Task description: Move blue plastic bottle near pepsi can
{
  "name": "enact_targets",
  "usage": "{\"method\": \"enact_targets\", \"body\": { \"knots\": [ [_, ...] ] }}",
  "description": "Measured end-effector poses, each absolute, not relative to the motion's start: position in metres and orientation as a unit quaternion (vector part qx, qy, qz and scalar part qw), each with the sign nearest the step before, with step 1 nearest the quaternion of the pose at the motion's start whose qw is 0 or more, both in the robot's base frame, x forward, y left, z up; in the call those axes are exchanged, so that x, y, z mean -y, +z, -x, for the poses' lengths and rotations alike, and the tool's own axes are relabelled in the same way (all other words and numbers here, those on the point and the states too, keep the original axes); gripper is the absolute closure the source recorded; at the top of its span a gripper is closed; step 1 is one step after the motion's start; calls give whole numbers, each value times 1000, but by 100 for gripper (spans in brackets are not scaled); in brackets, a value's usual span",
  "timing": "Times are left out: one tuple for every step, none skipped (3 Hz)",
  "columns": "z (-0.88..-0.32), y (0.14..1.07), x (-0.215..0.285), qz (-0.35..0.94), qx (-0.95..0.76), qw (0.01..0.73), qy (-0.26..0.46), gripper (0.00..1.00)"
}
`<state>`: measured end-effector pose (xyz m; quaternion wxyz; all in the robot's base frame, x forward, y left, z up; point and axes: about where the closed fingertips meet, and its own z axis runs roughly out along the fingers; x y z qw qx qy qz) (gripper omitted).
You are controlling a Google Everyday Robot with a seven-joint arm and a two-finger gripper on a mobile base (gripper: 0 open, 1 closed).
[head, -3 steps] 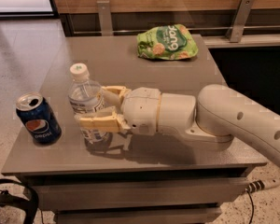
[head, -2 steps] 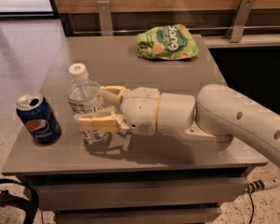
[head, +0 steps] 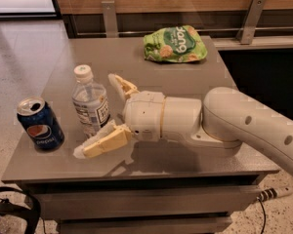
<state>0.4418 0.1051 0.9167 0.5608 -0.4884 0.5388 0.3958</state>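
Note:
The blue plastic bottle (head: 90,105), clear with a white cap and white label, stands upright on the grey table (head: 185,82) at the front left. The pepsi can (head: 39,124) stands about a can's width to its left, near the table's left edge. My gripper (head: 96,115) comes in from the right at table height. It is open: one finger (head: 118,85) is behind and to the right of the bottle, the other (head: 103,142) is in front of it. Neither finger visibly presses on the bottle.
A green snack bag (head: 175,44) lies at the back of the table. A wall rail with metal brackets (head: 249,18) runs behind the table. A black strap (head: 19,204) lies on the floor at the front left, a power plug (head: 273,194) at the right.
The fingers were shut on the bottle and have now spread wide apart, letting it go. The bottle and the can stand where they were.

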Motion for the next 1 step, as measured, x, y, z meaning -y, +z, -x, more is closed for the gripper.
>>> {"method": "enact_targets", "body": {
  "knots": [
    [-442,917,-105,488,-539,561,396,0]
  ]
}}
